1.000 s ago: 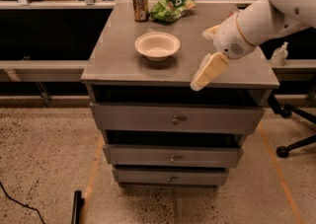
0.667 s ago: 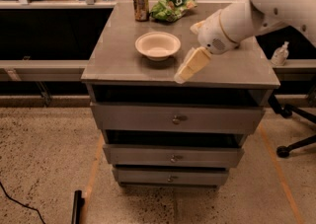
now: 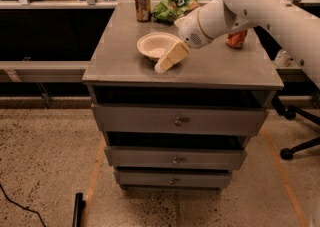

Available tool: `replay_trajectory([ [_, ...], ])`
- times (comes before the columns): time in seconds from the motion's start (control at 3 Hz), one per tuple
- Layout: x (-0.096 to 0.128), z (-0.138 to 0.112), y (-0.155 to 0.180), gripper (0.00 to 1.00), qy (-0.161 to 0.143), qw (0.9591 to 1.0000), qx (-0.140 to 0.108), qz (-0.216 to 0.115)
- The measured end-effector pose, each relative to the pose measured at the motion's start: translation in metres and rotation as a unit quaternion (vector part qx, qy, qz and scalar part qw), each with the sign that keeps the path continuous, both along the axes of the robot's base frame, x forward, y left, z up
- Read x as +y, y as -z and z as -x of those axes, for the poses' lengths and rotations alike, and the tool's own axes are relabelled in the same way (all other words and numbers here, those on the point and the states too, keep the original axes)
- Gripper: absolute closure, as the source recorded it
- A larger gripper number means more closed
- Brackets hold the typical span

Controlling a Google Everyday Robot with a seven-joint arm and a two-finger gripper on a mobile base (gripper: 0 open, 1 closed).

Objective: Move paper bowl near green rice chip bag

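The cream-white paper bowl (image 3: 154, 44) sits upright on the grey cabinet top (image 3: 120, 63), left of centre. The green rice chip bag (image 3: 174, 7) lies at the back of the top, beyond the bowl. My gripper (image 3: 168, 59) hangs from the white arm that reaches in from the upper right. Its cream fingers point down and to the left over the bowl's front right rim. It holds nothing.
A brownish-gold can (image 3: 143, 4) stands at the back left beside the bag. An orange-red can (image 3: 236, 39) stands at the right, partly behind my arm. Drawers (image 3: 180, 120) fill the cabinet front. An office chair base (image 3: 295, 143) stands at the right on the floor.
My arm has swung left across the cabinet top, bringing the gripper from the front right edge to the bowl's front right rim. The bowl and bag have not moved.
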State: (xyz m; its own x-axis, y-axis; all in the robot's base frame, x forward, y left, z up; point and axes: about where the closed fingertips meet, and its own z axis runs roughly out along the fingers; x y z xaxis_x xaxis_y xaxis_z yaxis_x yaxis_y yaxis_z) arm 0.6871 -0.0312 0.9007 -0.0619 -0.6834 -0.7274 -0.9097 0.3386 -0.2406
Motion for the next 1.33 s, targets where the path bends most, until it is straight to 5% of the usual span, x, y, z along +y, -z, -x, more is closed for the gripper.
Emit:
replay_trajectory([
  [0.67, 0.030, -0.040, 0.036, 0.41, -0.012, 0.9997, 0.016, -0.012],
  [1.33, 0.031, -0.065, 0.047, 0.88, -0.020, 0.9996, 0.021, -0.004],
])
